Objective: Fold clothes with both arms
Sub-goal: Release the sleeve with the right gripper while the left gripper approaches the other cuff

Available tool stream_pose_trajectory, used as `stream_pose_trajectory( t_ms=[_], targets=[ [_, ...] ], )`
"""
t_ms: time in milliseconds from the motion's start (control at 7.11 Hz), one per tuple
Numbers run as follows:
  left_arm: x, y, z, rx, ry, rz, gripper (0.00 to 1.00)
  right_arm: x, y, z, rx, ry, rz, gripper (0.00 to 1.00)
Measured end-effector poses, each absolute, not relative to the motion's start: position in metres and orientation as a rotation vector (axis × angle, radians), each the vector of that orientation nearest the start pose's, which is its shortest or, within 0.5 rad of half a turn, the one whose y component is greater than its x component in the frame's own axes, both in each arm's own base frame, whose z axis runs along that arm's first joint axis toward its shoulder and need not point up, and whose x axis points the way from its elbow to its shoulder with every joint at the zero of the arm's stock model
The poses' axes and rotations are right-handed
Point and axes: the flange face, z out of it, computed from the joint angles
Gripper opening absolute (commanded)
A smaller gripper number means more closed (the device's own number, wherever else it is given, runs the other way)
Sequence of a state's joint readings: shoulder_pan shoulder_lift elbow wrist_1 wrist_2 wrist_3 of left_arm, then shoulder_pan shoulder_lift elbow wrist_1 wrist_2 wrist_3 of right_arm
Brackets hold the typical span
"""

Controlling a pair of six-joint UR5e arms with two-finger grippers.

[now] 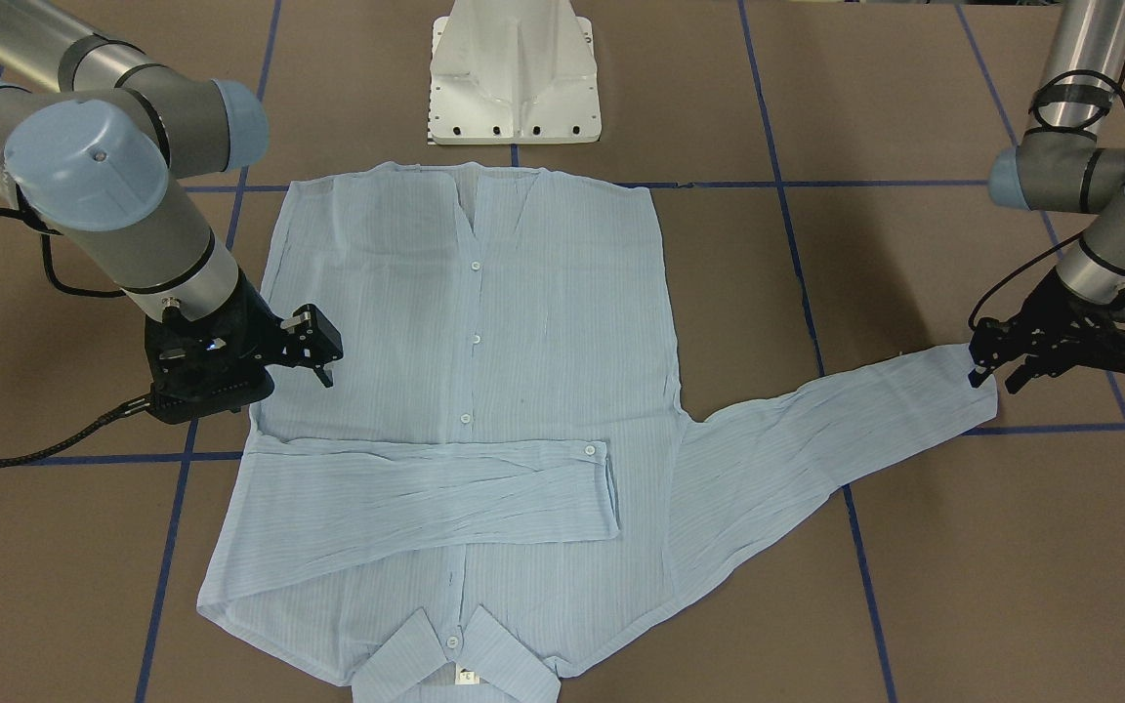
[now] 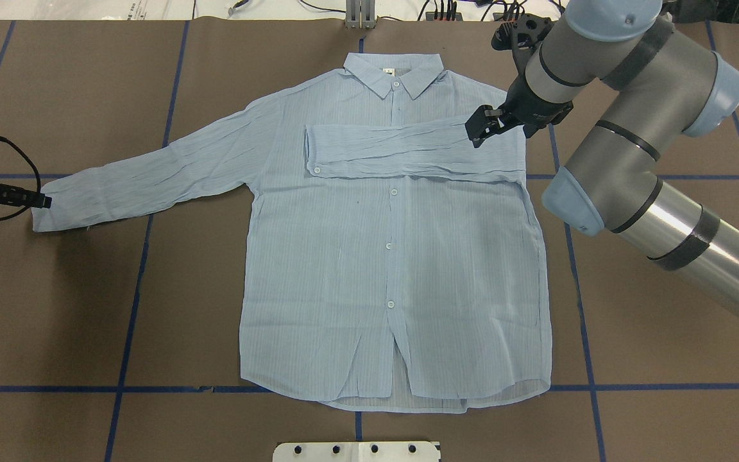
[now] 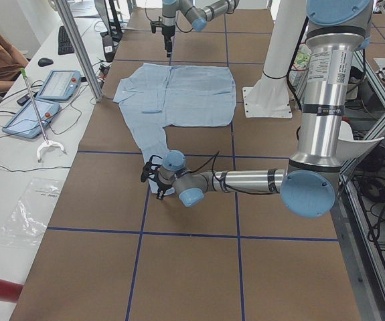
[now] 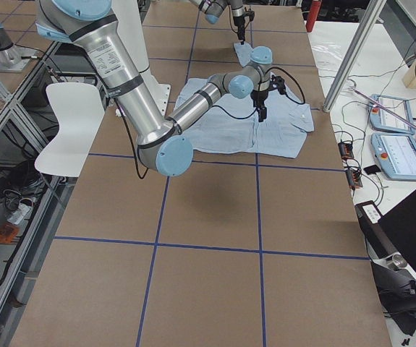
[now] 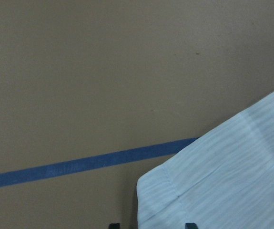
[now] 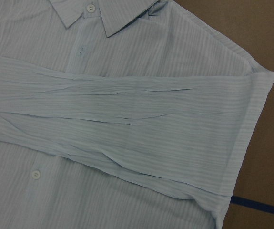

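table (image 2: 55,308) holds flat shirt (image 2: 344,256), one sleeve (image 2: 408,151) folded.

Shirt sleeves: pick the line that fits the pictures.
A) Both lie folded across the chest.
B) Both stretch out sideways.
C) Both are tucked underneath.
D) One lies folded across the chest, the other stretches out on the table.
D: one sleeve lies folded across the chest of the shirt, while the other sleeve stretches out flat on the table.

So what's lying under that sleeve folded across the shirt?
The folded sleeve lies on the shirt's chest. The button placket runs beneath it toward the collar; any button under the sleeve is covered.
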State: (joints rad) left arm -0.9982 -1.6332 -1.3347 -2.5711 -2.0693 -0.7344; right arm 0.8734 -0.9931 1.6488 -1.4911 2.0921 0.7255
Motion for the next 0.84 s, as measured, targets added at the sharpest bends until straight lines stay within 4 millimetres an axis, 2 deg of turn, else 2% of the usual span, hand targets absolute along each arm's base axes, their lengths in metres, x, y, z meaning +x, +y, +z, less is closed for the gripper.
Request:
stream_pose_trajectory(
  t_ms=[422, 562, 703, 844],
  targets=[
    [0.2278, -0.5019, 0.6423, 0.348, 0.865, 0.065, 0.34, -0.3717, -0.5712, 0.2792, 0.222, -0.835, -0.165, 1.0],
    [0.2285, -0.5014, 0.6411, 0.347, 0.869, 0.068, 0.24, -0.3719, -0.5711, 0.2795, 0.223, -0.834, -0.165, 1.0],
    [0.2286, -0.5011, 0.6406, 0.346, 0.871, 0.069, 0.09, -0.3721, -0.5709, 0.2799, 0.222, -0.833, -0.165, 1.0],
    [0.2285, -0.5008, 0.6398, 0.346, 0.872, 0.069, 0.0, -0.3721, -0.5709, 0.2808, 0.221, -0.832, -0.165, 1.0]
  ],
)
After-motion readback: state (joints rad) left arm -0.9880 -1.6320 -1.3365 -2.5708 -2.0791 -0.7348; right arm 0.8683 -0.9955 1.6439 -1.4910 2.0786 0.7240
